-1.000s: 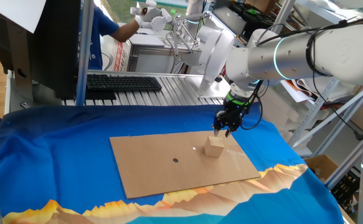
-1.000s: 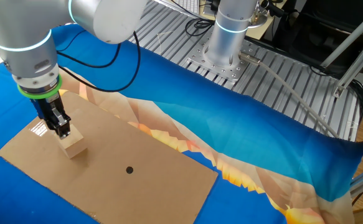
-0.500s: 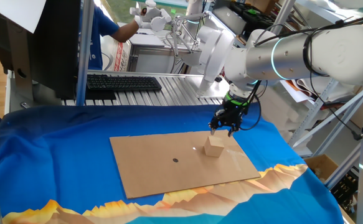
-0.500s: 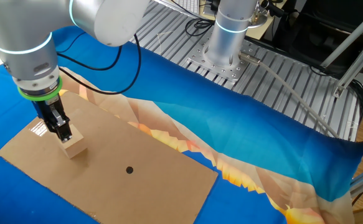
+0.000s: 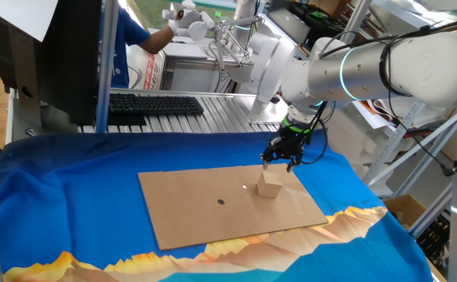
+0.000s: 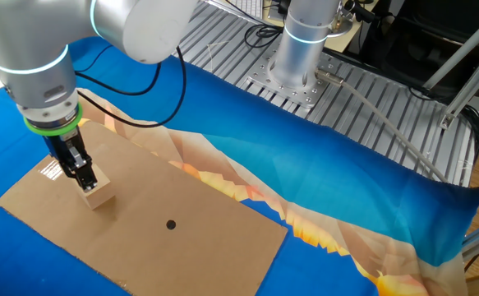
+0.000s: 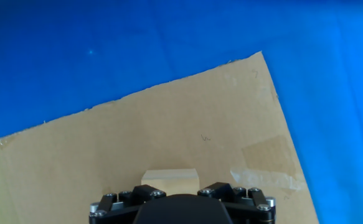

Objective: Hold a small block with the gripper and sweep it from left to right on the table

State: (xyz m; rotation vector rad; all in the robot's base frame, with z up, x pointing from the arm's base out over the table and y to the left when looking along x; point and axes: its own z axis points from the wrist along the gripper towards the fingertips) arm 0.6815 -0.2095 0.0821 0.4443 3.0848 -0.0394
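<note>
The small block (image 5: 270, 184) is a tan cube resting on the brown cardboard sheet (image 5: 204, 211) of the blue-cloth table (image 5: 71, 204). The gripper (image 5: 279, 162), black with a green ring, hangs just above and slightly behind the block, its fingers spread and holding nothing. In the other fixed view the gripper (image 6: 83, 177) hovers right over the block (image 6: 98, 196), close to its top. In the hand view the block (image 7: 170, 176) shows at the bottom edge, partly hidden by the black gripper body; the fingertips are out of sight there.
A tiny dark dot (image 5: 221, 201) marks the cardboard to one side of the block. A grey metal bench with a keyboard (image 5: 154, 103) and a white robot hand (image 5: 187, 17) stand behind the table. The arm's base (image 6: 305, 49) is bolted on a slatted plate.
The gripper has drifted slightly sideways above the block. The block has not moved.
</note>
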